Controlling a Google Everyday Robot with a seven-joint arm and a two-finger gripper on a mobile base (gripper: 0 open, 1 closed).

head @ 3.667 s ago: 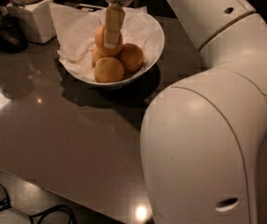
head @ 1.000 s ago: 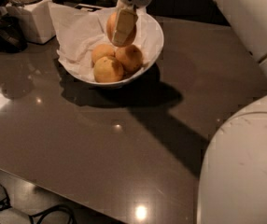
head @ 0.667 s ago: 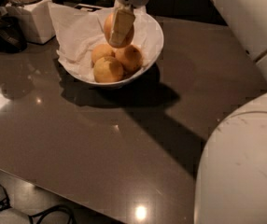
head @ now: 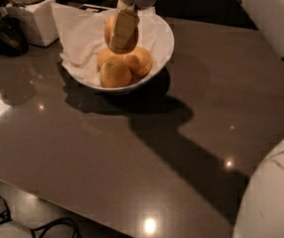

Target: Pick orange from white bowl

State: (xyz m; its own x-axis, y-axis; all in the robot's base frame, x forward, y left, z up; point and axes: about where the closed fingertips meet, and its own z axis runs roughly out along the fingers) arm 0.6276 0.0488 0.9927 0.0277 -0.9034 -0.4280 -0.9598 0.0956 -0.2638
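The white bowl stands at the back left of the dark table, lined with crumpled white paper. Three oranges lie in it. My gripper hangs over the bowl and is shut on an orange, held a little above the others. One finger covers the front of that orange.
A white square jar with a striped lid stands left of the bowl, next to a dark object. My white arm and body fill the right side. The table's front edge runs along the bottom left, with cables on the floor.
The gripper has risen with the orange in it, lifting it off the other oranges and slightly right. My body has shifted out to the right.
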